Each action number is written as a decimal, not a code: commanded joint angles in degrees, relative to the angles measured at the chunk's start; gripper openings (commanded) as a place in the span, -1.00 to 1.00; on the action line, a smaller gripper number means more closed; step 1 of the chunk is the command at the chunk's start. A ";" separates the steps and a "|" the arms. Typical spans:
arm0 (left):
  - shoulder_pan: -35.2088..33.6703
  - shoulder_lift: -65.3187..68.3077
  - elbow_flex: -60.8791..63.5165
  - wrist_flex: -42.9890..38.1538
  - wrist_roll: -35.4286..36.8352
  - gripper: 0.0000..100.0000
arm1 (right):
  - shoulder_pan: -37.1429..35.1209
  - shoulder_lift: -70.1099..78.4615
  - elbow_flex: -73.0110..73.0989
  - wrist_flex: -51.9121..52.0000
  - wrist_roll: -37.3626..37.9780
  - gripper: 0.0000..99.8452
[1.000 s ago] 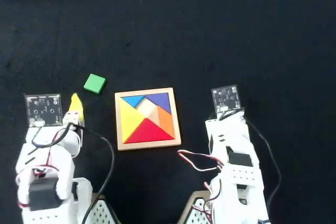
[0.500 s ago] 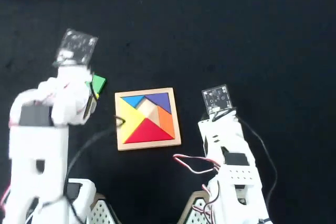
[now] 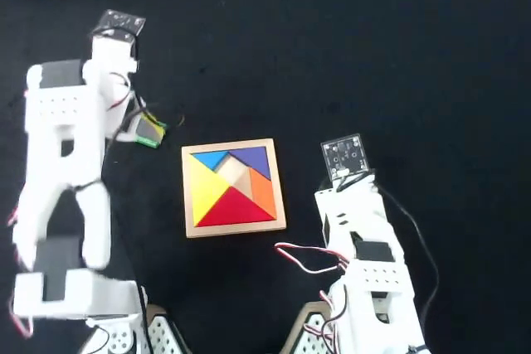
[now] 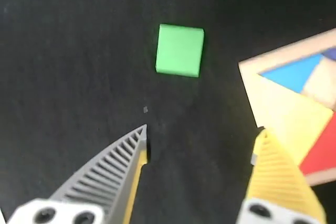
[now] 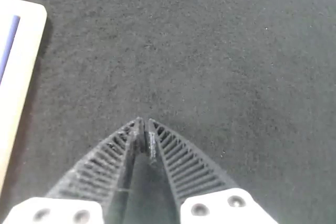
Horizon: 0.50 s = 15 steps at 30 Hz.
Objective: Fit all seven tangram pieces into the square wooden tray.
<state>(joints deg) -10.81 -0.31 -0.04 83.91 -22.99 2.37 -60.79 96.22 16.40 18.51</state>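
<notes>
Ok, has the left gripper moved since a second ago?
Yes. The left gripper has moved outward: it was level with the wooden tray, and now sits open past its far edge, at the green square.

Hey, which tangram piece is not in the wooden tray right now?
The green square. It lies on the black table beside the wooden tray, ahead of the open left hand; the other pieces sit inside the tray.
</notes>
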 commanded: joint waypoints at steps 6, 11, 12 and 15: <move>-0.48 23.74 -13.32 -5.98 -1.05 -0.37 | 0.79 -0.84 -0.04 0.35 0.35 -0.98; 0.57 29.27 -12.88 -11.43 -0.88 -0.37 | 0.79 -0.84 -0.04 0.35 0.35 -0.98; 0.48 29.98 -12.88 -12.40 -0.88 -0.37 | 0.79 -0.84 -0.04 0.35 0.35 -0.98; -0.48 31.56 -12.79 -15.65 -1.14 -0.37 | 0.88 -0.84 -0.04 0.35 0.35 -0.98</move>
<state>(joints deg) -10.81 30.64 -10.33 72.04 -23.78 2.37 -60.79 96.22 16.40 18.51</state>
